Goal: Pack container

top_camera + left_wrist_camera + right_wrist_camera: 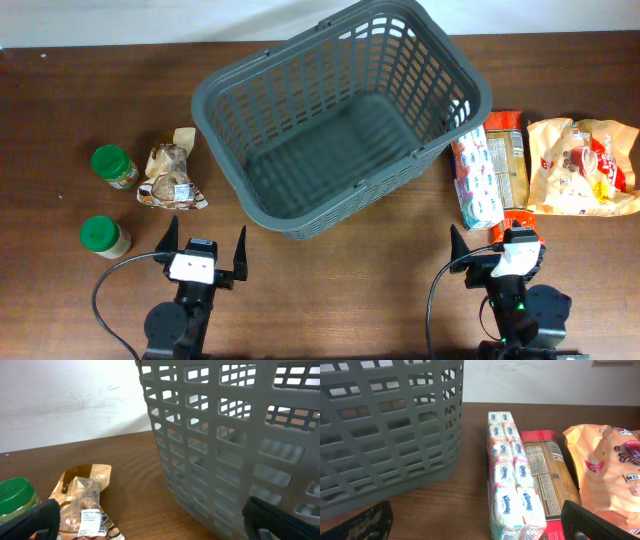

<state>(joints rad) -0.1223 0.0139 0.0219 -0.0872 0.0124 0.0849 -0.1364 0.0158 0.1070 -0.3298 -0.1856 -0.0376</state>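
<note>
The large dark grey basket (335, 115) stands empty in the middle of the table; its lattice wall fills the right of the left wrist view (235, 435) and the left of the right wrist view (385, 425). My left gripper (203, 250) is open and empty at the front edge, left of the basket's near corner. My right gripper (492, 245) is open and empty at the front right, just short of a Kleenex tissue pack (475, 177), which also shows in the right wrist view (512, 480).
Left of the basket lie a clear snack bag (170, 172) (82, 500) and two green-lidded jars (113, 165) (103, 236). Right of the tissues lie a red-edged cracker pack (506, 160) (547, 467) and an orange bag (583, 165) (607, 475).
</note>
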